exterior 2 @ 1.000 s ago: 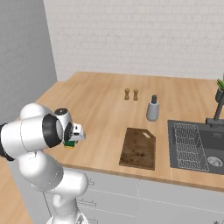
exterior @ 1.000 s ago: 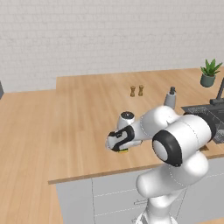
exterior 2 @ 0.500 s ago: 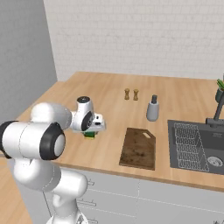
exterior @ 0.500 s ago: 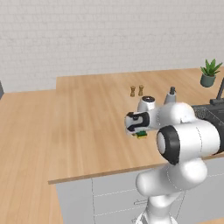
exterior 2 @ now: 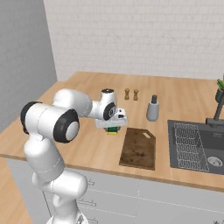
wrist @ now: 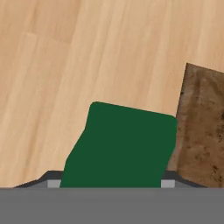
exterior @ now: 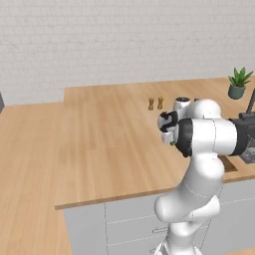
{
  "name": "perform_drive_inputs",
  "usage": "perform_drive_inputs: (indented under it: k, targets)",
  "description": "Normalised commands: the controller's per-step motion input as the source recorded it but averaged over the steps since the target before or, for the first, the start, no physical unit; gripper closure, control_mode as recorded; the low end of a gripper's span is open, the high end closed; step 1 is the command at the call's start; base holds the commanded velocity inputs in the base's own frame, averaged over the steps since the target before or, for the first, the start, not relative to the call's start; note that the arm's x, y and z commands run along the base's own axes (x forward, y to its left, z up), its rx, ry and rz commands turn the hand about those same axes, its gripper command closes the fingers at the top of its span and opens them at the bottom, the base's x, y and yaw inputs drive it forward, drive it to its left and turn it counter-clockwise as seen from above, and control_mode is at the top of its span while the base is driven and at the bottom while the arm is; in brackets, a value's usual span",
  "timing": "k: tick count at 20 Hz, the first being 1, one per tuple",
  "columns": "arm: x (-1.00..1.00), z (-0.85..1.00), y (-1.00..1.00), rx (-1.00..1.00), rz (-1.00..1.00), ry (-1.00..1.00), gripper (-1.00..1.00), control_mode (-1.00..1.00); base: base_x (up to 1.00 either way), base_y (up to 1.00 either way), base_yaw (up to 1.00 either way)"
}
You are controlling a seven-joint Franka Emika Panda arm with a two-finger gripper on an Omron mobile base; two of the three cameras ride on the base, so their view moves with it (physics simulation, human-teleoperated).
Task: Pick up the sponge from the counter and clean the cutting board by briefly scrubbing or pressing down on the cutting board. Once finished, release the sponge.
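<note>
Sponge (wrist: 120, 146) sits clamped in the gripper (exterior 2: 113, 125), held just above the counter (exterior 2: 87, 92) beside the cutting board's (exterior 2: 138, 148) left edge. From the right side its green and yellow layers peek out under the hand; from the hand camera its green top hides the fingertips, with the board's stained corner alongside.

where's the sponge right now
In the right base view the sponge sits in the claw just above the counter, close to the cutting board's left edge; the hand view shows its green top beside the board.
</note>
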Motion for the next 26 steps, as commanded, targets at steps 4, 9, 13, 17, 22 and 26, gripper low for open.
perform_drive_inputs:
  k: [4, 9, 13, 17, 22, 26]
  targets:
    - [0.06, -0.09, -0.77, 0.01, 0.0, 0.02, 1.0, -1.0, 0.0, 0.0, 0.0]
    - [0.21, 0.0, -0.46, 0.02, 0.0, 0.0, 1.0, -1.0, 0.0, 0.0, 0.0]
    - [0.18, -0.01, -0.53, 0.04, 0.0, -0.01, 1.0, -1.0, 0.0, 0.0, 0.0]
    - [0.17, -0.14, -0.3, 0.01, 0.0, -0.02, 1.0, -1.0, 0.0, 0.0, 0.0]
    - [0.03, -0.03, 0.0, 0.03, -0.03, -0.09, 1.0, -1.0, 0.0, 0.0, 0.0]
    - [0.0, 0.0, 0.11, 0.0, -0.11, 0.0, 1.0, -1.0, 0.0, 0.0, 0.0]
